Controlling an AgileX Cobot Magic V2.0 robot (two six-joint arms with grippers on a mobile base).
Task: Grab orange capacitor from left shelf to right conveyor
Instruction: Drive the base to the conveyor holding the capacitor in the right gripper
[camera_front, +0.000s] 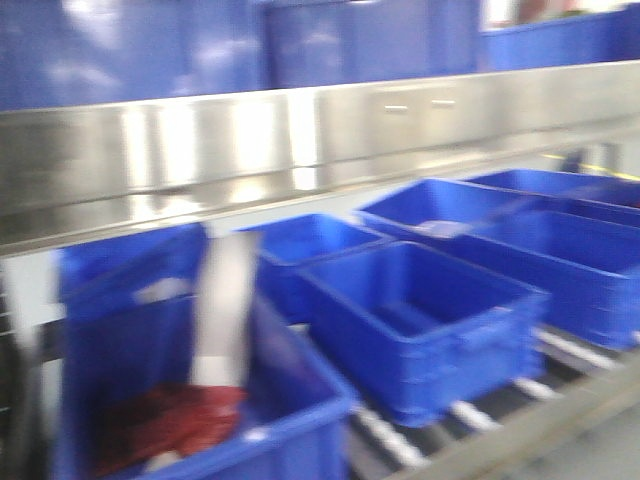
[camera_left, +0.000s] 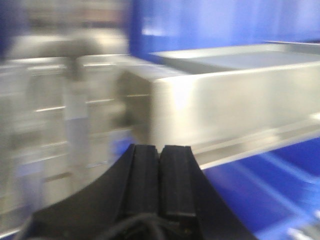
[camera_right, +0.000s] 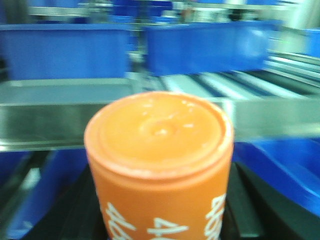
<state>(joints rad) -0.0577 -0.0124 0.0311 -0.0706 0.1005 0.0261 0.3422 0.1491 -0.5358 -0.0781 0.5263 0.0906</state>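
The orange capacitor (camera_right: 157, 135) fills the right wrist view, upright, with white "4680" print round its side. My right gripper (camera_right: 160, 216) is shut on it, one black finger on each side of its lower body. Behind it runs a steel rail of the left shelf (camera_right: 50, 120). My left gripper (camera_left: 160, 150) is shut with its black pads pressed together and nothing between them. It hangs just in front of a boxy rail of the shelf (camera_left: 225, 110). The same shiny rail crosses the front view (camera_front: 300, 140). The right conveyor is out of view. All views are blurred.
Several blue plastic bins (camera_front: 420, 320) stand on rollers (camera_front: 470, 415) under the shelf rail, with more bins above it (camera_front: 350, 40). The nearest left bin (camera_front: 270, 440) holds something red (camera_front: 170, 420), with a pale upright strip (camera_front: 225, 310) in front. Blue bins (camera_right: 205, 45) also stand behind the capacitor.
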